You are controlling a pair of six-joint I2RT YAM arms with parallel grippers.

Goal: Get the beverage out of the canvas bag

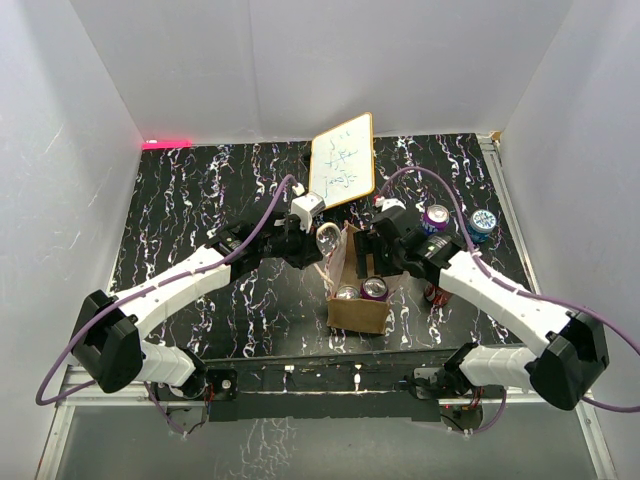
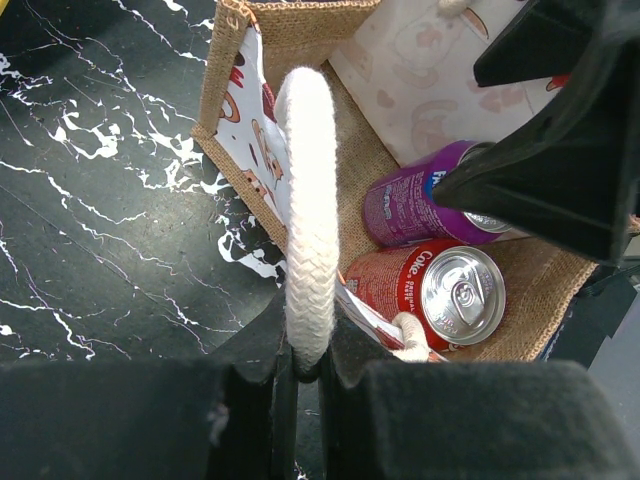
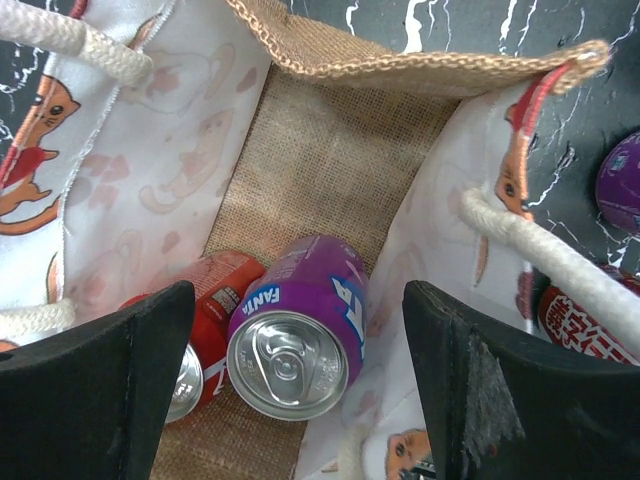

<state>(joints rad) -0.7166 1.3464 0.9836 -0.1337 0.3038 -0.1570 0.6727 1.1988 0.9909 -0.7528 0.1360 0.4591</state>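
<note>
Top view: canvas bag [image 1: 358, 312] stands btwn both arms, can tops barely visible. Wrist views give the detail. L gripper [image 2: 308, 372] fingers pinch white rope handle [image 2: 307, 200]. R gripper [image 3: 298, 300] fingers are spread wide, touching nothing. Purple Fanta can [image 3: 300, 330] lies btwn them inside the bag, red Coke can [image 3: 205, 300] by the left finger. In L wrist view, R gripper's black body hides part of the purple can.

I count one canvas bag [image 1: 358, 312] with two rope handles [image 2: 308, 220]. Inside it I see two cans: one purple Fanta can [image 3: 300, 330] and one red Coke can [image 2: 430, 290]. Outside there are three more: one purple can [image 1: 436, 217], one blue can [image 1: 482, 222] and one red can [image 3: 590, 335]. There is one whiteboard [image 1: 342, 160].
</note>
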